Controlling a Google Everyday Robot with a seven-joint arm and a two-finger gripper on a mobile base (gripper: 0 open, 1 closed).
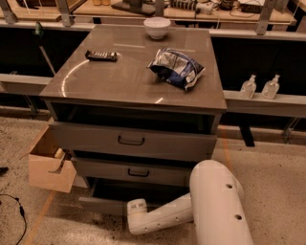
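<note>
A grey cabinet (pixel 134 81) with three drawers stands in the middle. Its bottom drawer (pixel 103 205) is pulled out, and the top drawer (pixel 131 139) and the middle drawer (pixel 136 172) stand slightly out. My white arm (pixel 215 201) reaches in from the lower right, and its end link (pixel 141 215) lies low in front of the bottom drawer. No part of my gripper shows, as it is hidden beyond that link. On the cabinet top lie a crumpled blue and white chip bag (pixel 176 67), a white bowl (pixel 157 27) and a flat black object (pixel 101 56).
An open cardboard box (pixel 50 165) sits on the floor against the cabinet's left side. Two clear pump bottles (pixel 258 87) stand on a low ledge to the right. A wooden bench (pixel 181 9) with gear runs behind. A black cable (pixel 16 210) lies at the lower left.
</note>
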